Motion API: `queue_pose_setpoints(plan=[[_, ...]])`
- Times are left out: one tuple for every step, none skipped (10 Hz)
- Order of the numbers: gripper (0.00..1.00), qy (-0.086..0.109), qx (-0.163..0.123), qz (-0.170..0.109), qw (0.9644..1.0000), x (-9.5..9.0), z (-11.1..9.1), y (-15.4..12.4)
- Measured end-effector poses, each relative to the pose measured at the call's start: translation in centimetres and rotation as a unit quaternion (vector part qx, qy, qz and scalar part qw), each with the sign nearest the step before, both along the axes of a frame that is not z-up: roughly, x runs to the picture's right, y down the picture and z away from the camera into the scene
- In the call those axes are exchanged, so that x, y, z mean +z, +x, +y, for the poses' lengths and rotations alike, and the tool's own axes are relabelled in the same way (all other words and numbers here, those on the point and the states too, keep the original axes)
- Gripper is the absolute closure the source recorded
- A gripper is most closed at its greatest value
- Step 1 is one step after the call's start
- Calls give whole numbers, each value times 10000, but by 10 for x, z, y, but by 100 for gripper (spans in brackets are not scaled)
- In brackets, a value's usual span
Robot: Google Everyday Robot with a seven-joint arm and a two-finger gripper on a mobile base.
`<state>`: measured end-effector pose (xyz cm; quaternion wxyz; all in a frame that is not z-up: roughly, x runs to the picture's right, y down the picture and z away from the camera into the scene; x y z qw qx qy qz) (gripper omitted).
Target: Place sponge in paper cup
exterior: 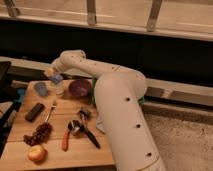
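My gripper [53, 75] hangs over the back left part of the wooden table, at the end of the white arm. It is shut on the small blue sponge [57, 79], which sticks out just under the fingers. The off-white paper cup [59, 90] stands directly below the sponge, between the blue-grey lump and the purple bowl. The sponge is held just above the cup's rim; I cannot tell if it touches it.
A rounded blue-grey lump [41, 89] lies left of the cup and a purple bowl [80, 88] right of it. Nearer are a black block [34, 111], a fork [50, 111], grapes [38, 134], an apple [36, 153] and orange- and black-handled utensils [80, 131].
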<state>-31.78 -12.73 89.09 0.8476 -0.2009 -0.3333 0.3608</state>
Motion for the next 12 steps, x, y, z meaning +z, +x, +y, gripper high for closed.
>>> queue_pose_setpoints(plan=[[100, 1, 51, -91, 9999, -1, 4, -4], [100, -1, 79, -127, 9999, -1, 5, -4], [100, -2, 147, -173, 9997, 1, 6, -4], [100, 2, 196, -188, 9996, 2, 7, -2], [100, -6, 229, -192, 9996, 5, 9, 0], [100, -33, 269, -198, 9994, 7, 12, 0], [100, -66, 344, -216, 9992, 10, 15, 3], [100, -92, 397, -217, 9989, 14, 18, 6], [100, -110, 451, -223, 9987, 16, 18, 9], [100, -129, 493, -244, 9984, 19, 21, 10], [92, -141, 586, -377, 9975, 24, 24, 3], [82, -154, 610, -422, 9971, 25, 25, 1]])
